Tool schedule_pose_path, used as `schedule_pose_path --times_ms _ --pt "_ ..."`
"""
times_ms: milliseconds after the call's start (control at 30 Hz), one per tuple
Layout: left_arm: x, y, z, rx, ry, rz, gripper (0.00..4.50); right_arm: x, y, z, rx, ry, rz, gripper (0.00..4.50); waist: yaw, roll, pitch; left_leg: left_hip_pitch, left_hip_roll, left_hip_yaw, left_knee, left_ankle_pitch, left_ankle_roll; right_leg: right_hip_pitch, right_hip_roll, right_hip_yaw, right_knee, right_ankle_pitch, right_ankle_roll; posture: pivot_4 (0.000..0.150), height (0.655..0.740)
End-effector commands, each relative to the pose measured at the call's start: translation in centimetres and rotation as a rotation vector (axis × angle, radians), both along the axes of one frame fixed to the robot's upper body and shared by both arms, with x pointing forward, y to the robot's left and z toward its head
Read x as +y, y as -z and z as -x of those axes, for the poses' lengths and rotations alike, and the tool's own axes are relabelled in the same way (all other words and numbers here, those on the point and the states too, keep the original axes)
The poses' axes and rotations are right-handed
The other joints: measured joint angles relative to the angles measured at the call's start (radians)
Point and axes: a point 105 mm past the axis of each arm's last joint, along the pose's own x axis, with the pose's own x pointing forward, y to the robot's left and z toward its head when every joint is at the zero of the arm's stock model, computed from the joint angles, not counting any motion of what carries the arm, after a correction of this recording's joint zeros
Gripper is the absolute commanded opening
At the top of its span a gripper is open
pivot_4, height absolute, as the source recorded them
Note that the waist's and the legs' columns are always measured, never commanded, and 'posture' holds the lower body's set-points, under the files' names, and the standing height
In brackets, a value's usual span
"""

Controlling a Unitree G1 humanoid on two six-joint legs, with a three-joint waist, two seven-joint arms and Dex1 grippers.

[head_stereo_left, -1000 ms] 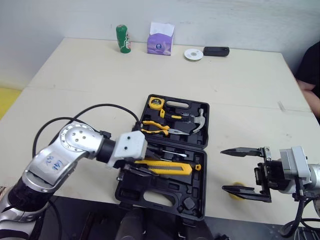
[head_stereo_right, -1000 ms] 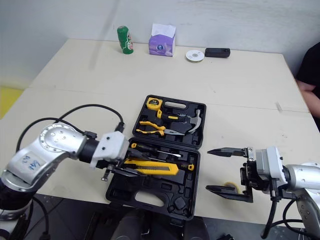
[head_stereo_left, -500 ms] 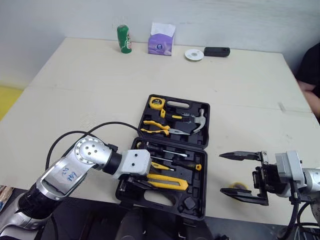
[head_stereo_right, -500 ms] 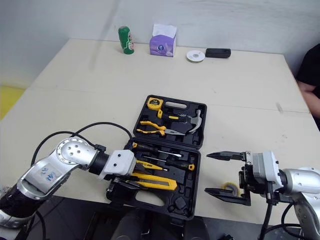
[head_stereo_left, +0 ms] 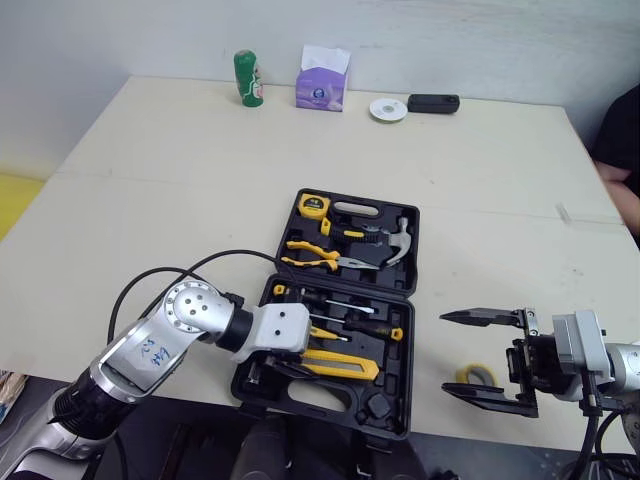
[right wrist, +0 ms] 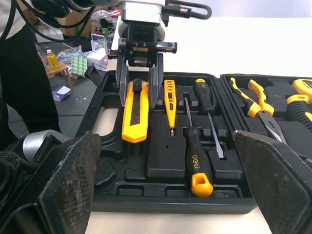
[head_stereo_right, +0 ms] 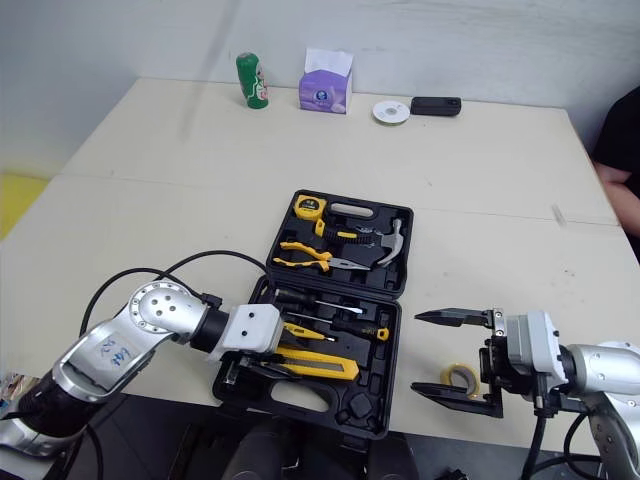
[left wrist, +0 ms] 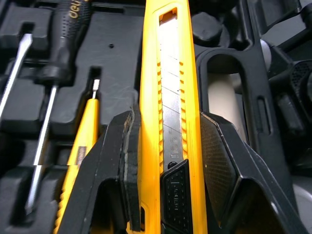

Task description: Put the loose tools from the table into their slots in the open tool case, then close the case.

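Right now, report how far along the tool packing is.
Done: hammer, pliers, tape measure and screwdrivers sit in the case. In hand: left gripper holds the utility knife at its slot. Left: the yellow tape roll by the open right gripper, then closing.

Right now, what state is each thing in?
case: open
left gripper: shut on knife
knife: lying in case's near half
right gripper: open, empty
tape: loose, outside case
screwdrivers: slotted
pliers: slotted
hammer: slotted
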Motion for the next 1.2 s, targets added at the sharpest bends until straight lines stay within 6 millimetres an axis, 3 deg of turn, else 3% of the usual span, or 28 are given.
schedule_pose_path --times_ms 33,833,967,1000,1033,1200 --pt "0.2 0.5 0.6 -0.014 0.027 -0.039 1.26 -0.1 -0.3 0.1 -0.027 0.005 -0.009 4.50 0.000 0.000 0.000 0.000 0.000 0.000 0.000 0.000 0.000 0.000 0.000 0.000 0.000 0.000 0.000 0.150 0.7400" --pt "1.0 1.9 0.1 -0.028 -0.060 -0.092 1.26 -1.0 -0.2 -0.3 -0.019 -0.008 0.034 4.50 0.000 0.000 -0.001 0.002 0.000 0.000 0.002 0.000 0.000 0.002 -0.001 0.001 0.003 0.000 0.000 0.150 0.7400" --pt "0.4 1.3 0.0 -0.089 -0.009 -0.055 3.17 -1.0 -0.2 -0.3 -0.019 -0.002 0.030 4.50 -0.001 0.000 -0.001 0.002 0.000 0.000 0.002 0.000 0.000 0.002 -0.001 0.001 0.004 0.000 0.000 0.150 0.7400" --pt "0.3 1.2 0.1 -0.105 0.009 -0.048 3.39 -1.0 -0.2 -0.4 -0.020 0.000 0.029 4.50 -0.001 0.000 -0.001 0.002 0.000 0.000 0.002 0.000 0.000 0.002 -0.001 0.001 0.004 0.000 0.000 0.150 0.7400" --pt "0.2 1.0 0.0 -0.113 0.015 -0.040 3.91 -1.0 -0.2 -0.4 -0.020 0.000 0.029 4.50 0.000 0.000 -0.001 0.002 0.000 0.001 0.002 0.000 0.000 0.001 -0.001 0.001 0.004 0.000 0.000 0.150 0.7400" --pt "-0.2 0.0 -0.1 -0.138 0.027 0.016 3.91 -0.9 -0.2 -0.6 -0.023 0.002 0.024 4.50 -0.001 0.000 -0.001 0.002 0.000 0.001 0.003 0.000 0.000 0.001 -0.001 0.001 0.004 0.000 0.000 0.150 0.7400"
